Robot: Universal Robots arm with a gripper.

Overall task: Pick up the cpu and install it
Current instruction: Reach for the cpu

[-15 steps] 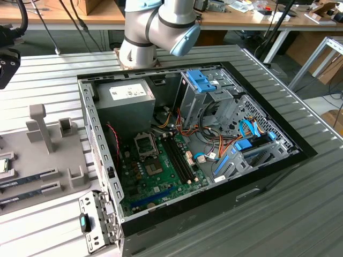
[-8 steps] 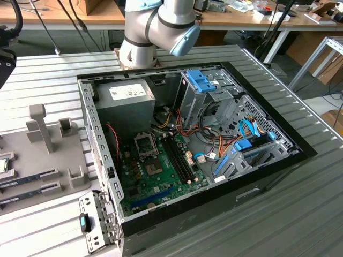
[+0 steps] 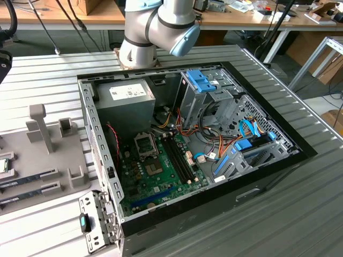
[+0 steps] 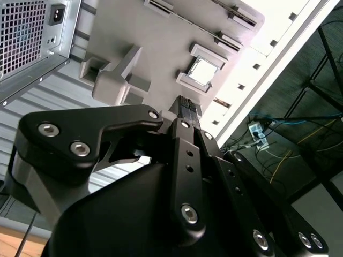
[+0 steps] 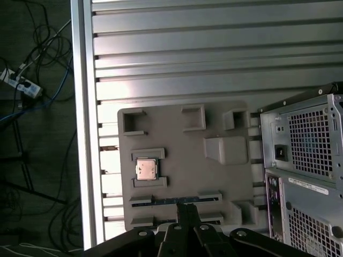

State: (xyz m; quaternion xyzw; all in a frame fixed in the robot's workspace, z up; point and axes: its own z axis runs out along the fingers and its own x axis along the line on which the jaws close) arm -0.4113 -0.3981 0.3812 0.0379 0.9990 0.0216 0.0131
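While black gripper (image 4: 187, 104) hangs pressed together and empty, silver-grey square cpu (image 5: 147, 169) sits well apart in grey tray (image 3: 51, 158), 9 o'clock of open computer case (image 3: 289, 160), exterior view

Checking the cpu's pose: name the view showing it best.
The first wrist view: the cpu lies face-on and whole. The second wrist view shows it obliquely; the exterior view, seemingly a sliver at its left edge.

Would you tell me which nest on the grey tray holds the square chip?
The one bracketed on two sides holds the cpu, silver top up; other square nests on the tray look bare.
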